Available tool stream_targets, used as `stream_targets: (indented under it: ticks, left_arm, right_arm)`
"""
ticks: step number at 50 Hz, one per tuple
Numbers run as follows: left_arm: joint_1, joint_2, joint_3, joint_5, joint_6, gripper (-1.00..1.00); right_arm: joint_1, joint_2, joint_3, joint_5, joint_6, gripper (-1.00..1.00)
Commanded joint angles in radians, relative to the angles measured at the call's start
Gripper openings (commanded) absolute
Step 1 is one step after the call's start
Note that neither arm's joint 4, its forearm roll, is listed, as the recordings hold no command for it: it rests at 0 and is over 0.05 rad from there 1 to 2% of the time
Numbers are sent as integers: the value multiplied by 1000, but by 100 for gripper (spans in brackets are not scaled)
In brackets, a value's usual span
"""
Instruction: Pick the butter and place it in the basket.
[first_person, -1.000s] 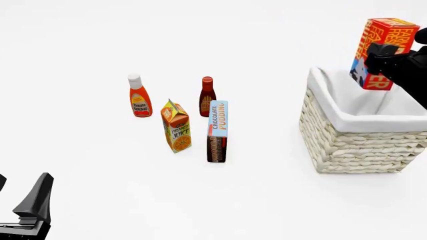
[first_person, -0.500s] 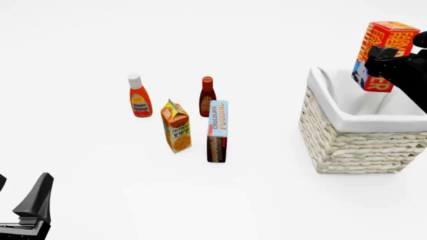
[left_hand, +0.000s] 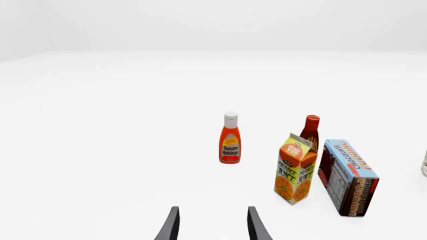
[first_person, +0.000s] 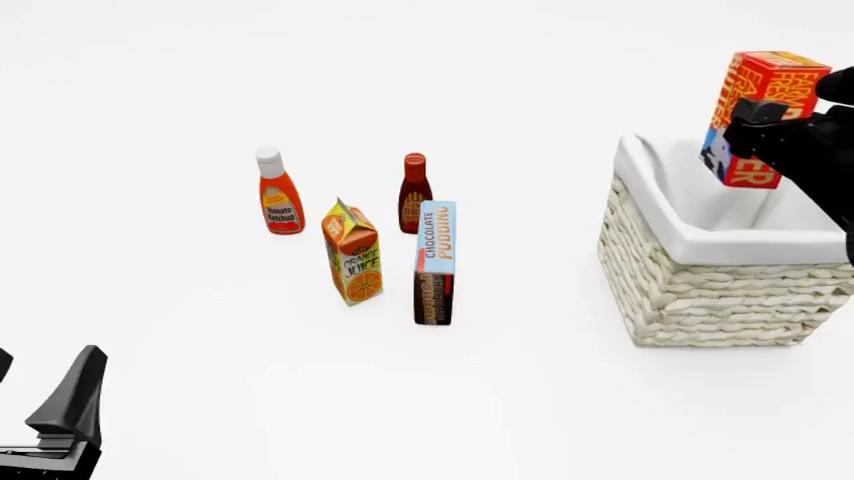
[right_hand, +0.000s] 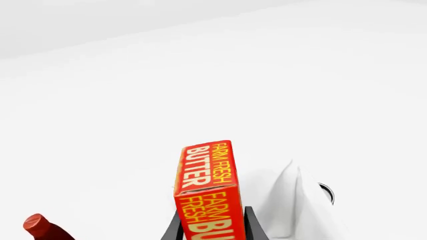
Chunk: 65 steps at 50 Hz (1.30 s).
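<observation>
Down in the near left corner of the front view sits the left gripper (first_person: 47, 420). It holds nothing, its two fingers stand apart, and it has not moved since a second ago.

A bit farther out on the table (first_person: 200, 330) stand the chocolate pudding box (first_person: 435, 262) and the orange juice carton (first_person: 352, 252), close side by side. Just behind them are the dark red bottle (first_person: 415, 192) and the ketchup bottle (first_person: 278, 192). None of them has moved.

Off to the right is the big basket (first_person: 721, 290) with its white cloth inside.

Above the basket's far part, up in the air, is the butter (first_person: 758, 118). The right gripper (first_person: 763, 112) is closed tight on it, one finger on each side, as its own wrist view shows. The box leans a little. Next to a second ago, it looks a tiny bit lower and a touch to the left, but the change is so small it is hard to be sure.
</observation>
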Motion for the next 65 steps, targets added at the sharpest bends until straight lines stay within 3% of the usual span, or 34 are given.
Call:
stream_targets:
  ticks: [1, 60, 61, 65]
  left_arm:
    - [0, 0, 0, 0, 0, 100]
    - [0, 0, 0, 0, 0, 100]
    - [0, 0, 0, 0, 0, 100]
    - [0, 0, 0, 0, 0, 100]
  right_arm:
    - [-8, 8, -12, -22, 31, -100]
    - [-18, 46, 16, -73, 56, -100]
    - [-19, 47, 16, -73, 55, 100]
    - [-18, 42, 18, -73, 56, 100]
